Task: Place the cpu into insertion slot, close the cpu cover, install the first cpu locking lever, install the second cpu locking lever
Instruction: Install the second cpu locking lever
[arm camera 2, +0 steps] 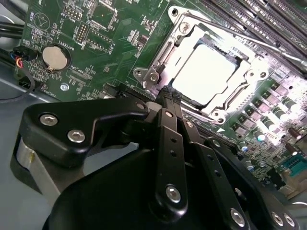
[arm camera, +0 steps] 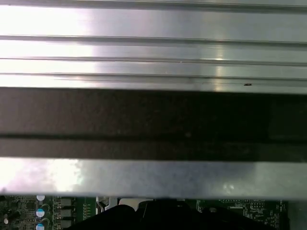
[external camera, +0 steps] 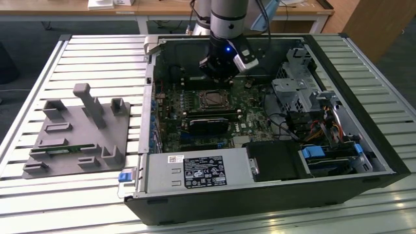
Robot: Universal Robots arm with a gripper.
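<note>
The arm is seen in the exterior view reaching down into an open computer case (external camera: 383, 161), its wrist pointing straight down, with the gripper (external camera: 217, 78) held just above the green motherboard (external camera: 250, 122) beside the insertion slot (external camera: 213, 99). In the second wrist view the gripper (arm camera 2: 168, 93) is shown with its black fingertips (arm camera 2: 165, 96) pressed together, nothing held between them, the tips near one corner of the socket. The cpu (arm camera 2: 205, 71), a flat square with a pale, glaring metallic top, is seated in the insertion slot (arm camera 2: 158, 76). The cpu cover (arm camera 2: 244, 79), a thin silvery frame, is laid around it. A round coin cell (arm camera 2: 55, 55) is mounted on the board. A grey moulded fixture (external camera: 78, 134) rests on the slatted aluminium table (external camera: 39, 200).
</note>
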